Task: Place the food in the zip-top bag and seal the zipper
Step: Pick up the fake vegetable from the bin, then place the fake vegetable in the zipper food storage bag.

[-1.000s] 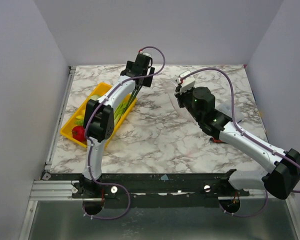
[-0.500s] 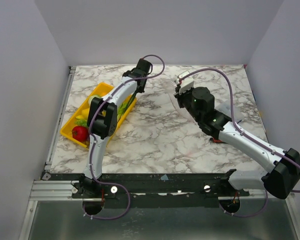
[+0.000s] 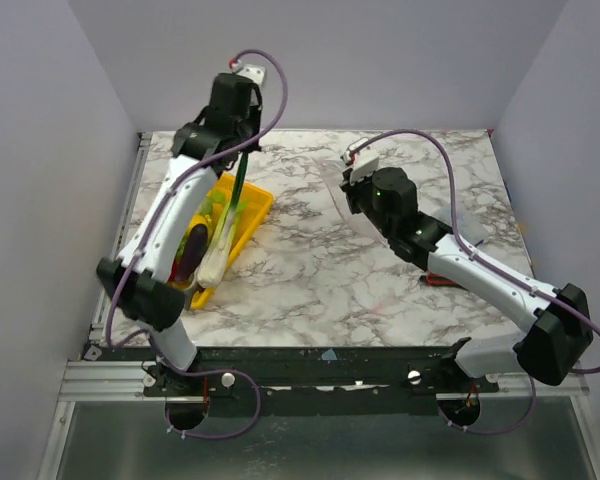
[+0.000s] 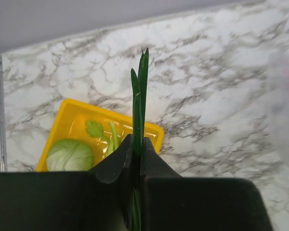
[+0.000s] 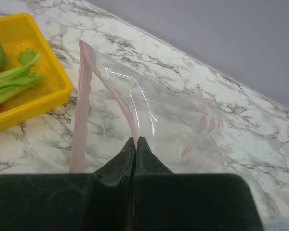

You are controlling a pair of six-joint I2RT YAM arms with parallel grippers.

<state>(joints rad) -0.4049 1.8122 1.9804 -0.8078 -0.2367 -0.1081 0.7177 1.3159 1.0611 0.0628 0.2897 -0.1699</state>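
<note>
One marble table (image 3: 310, 270) carries two arms. The left arm stands high over the far end of the single yellow tray (image 3: 258, 200). The left gripper (image 4: 137, 144) points down, its fingers pinched tight on thin green stalks (image 4: 140, 91), perhaps three blades. The right arm stretches toward mid-table. The right gripper (image 5: 136, 144) is clamped on the zipper (image 5: 80, 110) of the one zip-top bag (image 5: 164, 120), whose mouth gapes beside the tray. In the tray lie one round pale green piece (image 4: 70, 154) and one dark purple piece (image 3: 190, 250).
</note>
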